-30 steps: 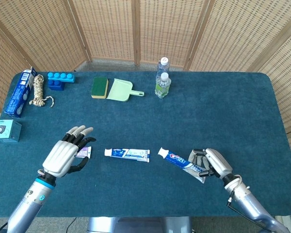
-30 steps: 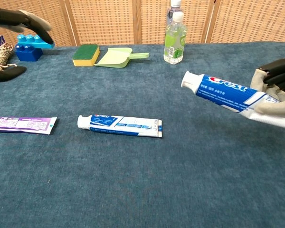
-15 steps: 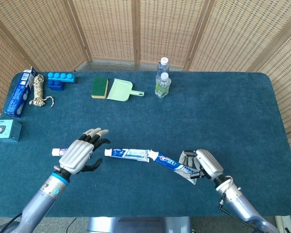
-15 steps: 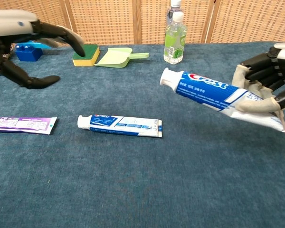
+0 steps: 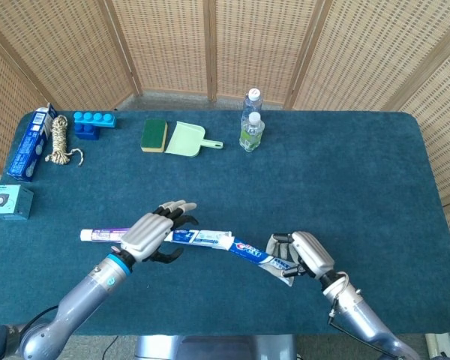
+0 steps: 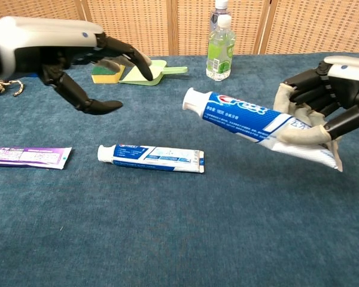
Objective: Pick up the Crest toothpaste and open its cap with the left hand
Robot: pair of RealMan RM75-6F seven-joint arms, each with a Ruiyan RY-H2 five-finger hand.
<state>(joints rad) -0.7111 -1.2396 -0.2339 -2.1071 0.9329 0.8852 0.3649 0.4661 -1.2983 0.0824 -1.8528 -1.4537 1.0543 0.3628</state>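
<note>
My right hand [image 6: 320, 104] [image 5: 300, 253] grips the tail end of the Crest toothpaste [image 6: 254, 119] [image 5: 253, 251] and holds it above the table, nearly level. Its white cap [image 6: 192, 100] points left. My left hand [image 6: 87, 63] [image 5: 154, 229] hovers open above the table, fingers spread and thumb apart, some way left of the cap and not touching it.
A blue-and-white tube [image 6: 151, 158] and a purple tube [image 6: 29, 156] lie on the blue cloth [image 6: 179, 239] below the hands. At the back stand two bottles [image 6: 220, 48], a green dustpan [image 6: 145, 72], a sponge [image 6: 105, 70], a blue brick [image 5: 94, 124], a rope [image 5: 58, 141] and boxes [image 5: 28, 142].
My left hand has moved right and forward, toward the cap. My right hand has carried the Crest tube further left and slightly higher.
</note>
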